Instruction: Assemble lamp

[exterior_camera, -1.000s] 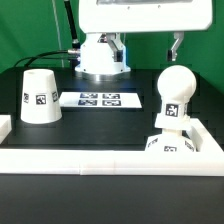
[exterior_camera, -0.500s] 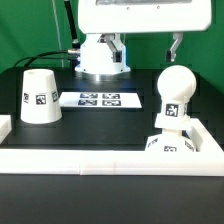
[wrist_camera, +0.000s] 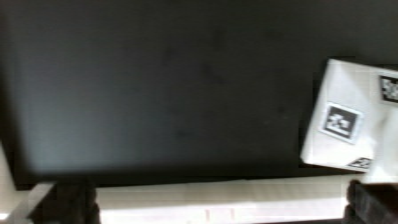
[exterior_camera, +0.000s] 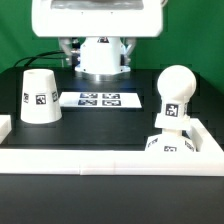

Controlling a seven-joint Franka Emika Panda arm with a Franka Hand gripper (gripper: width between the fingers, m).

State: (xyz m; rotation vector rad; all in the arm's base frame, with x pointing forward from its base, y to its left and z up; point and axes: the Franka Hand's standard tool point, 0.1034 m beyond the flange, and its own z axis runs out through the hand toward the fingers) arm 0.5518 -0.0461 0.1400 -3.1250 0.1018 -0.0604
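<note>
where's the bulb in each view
Exterior view: the bulb stands at the exterior view's right, upright above the base.
Wrist view: no bulb recognisable; only one white tagged part at the picture's edge, and I cannot tell which part.
Shared landmark: the black tabletop.

shade (exterior_camera: 38,96) exterior view's left | marker board (exterior_camera: 101,99) centre | bulb (exterior_camera: 174,98) on base (exterior_camera: 178,144) right

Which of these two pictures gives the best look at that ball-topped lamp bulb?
The exterior view: the bulb stands upright in the base, ball and tag showing whole. The wrist view shows no bulb I can make out, only dark table and a tagged white part at the edge, which I cannot identify.
</note>
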